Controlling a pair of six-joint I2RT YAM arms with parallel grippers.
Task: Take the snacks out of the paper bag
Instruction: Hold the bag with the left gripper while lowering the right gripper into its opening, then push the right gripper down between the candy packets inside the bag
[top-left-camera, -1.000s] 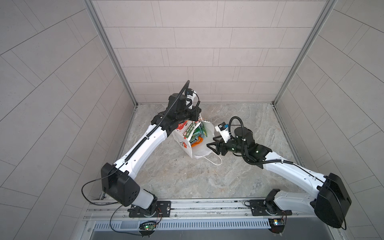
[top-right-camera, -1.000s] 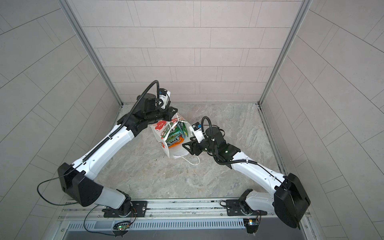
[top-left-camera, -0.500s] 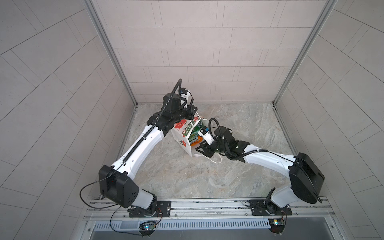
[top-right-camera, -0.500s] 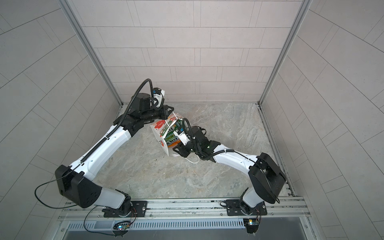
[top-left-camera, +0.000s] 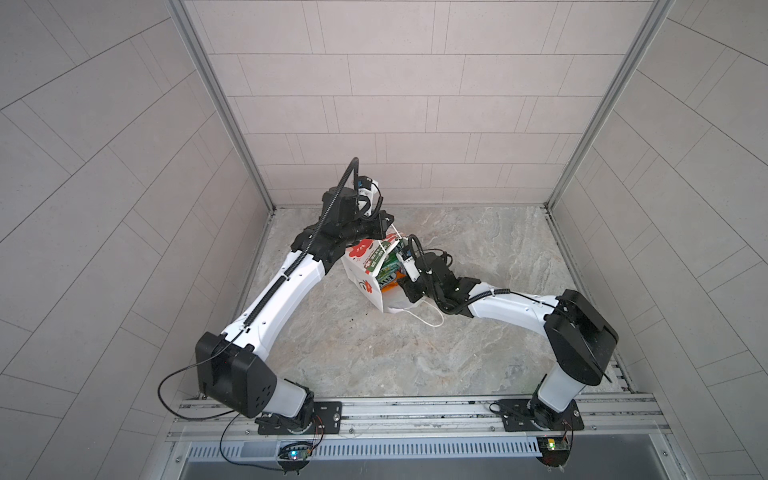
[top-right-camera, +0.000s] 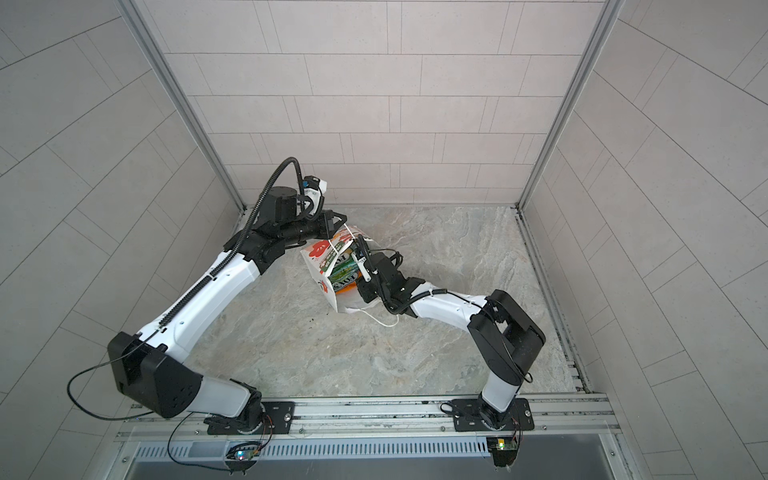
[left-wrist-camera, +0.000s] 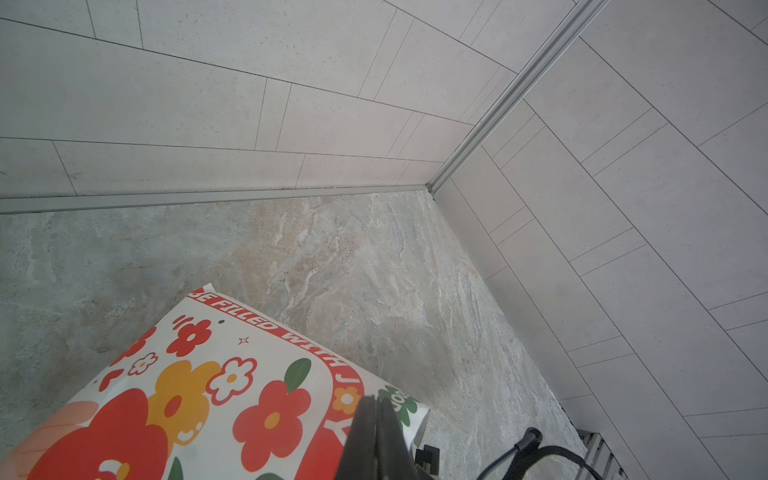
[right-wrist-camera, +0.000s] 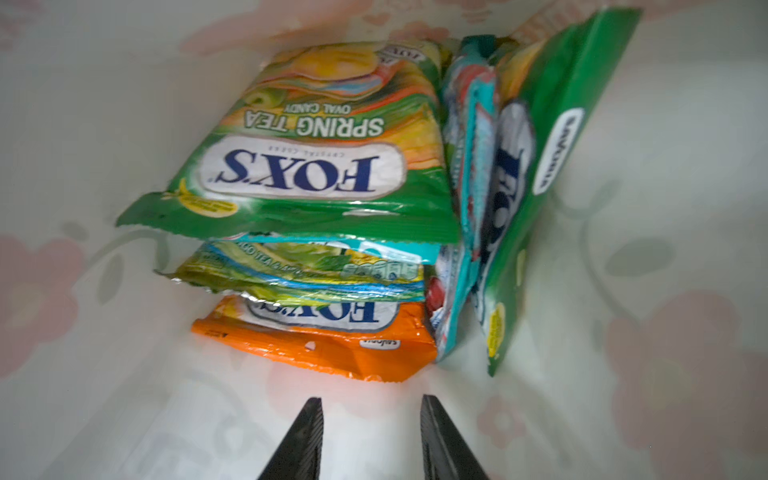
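The white paper bag (top-left-camera: 360, 266) (top-right-camera: 321, 266) with red flower prints leans on the stone floor, its mouth turned toward my right arm. My left gripper (left-wrist-camera: 376, 405) (top-left-camera: 388, 227) is shut on the bag's upper cord handle. Several snacks (top-left-camera: 386, 270) (top-right-camera: 345, 272) fill the bag. In the right wrist view a green "FOX'S Spring Tea" packet (right-wrist-camera: 316, 166) tops a stack above an orange packet (right-wrist-camera: 332, 345). Teal (right-wrist-camera: 469, 187) and green (right-wrist-camera: 540, 166) packets stand on edge beside them. My right gripper (right-wrist-camera: 370, 401) (top-right-camera: 360, 286) is inside the bag mouth, open, just short of the orange packet and touching none.
A loose white cord handle (top-left-camera: 424, 319) trails on the floor under my right forearm. Tiled walls (top-left-camera: 374, 124) close the cell at the back and both sides. A metal rail (top-left-camera: 415, 409) with both arm bases runs along the front edge.
My right gripper has moved left from beside the bag into its mouth, and its jaws have narrowed. My left gripper has drawn the bag's rim slightly back and left.
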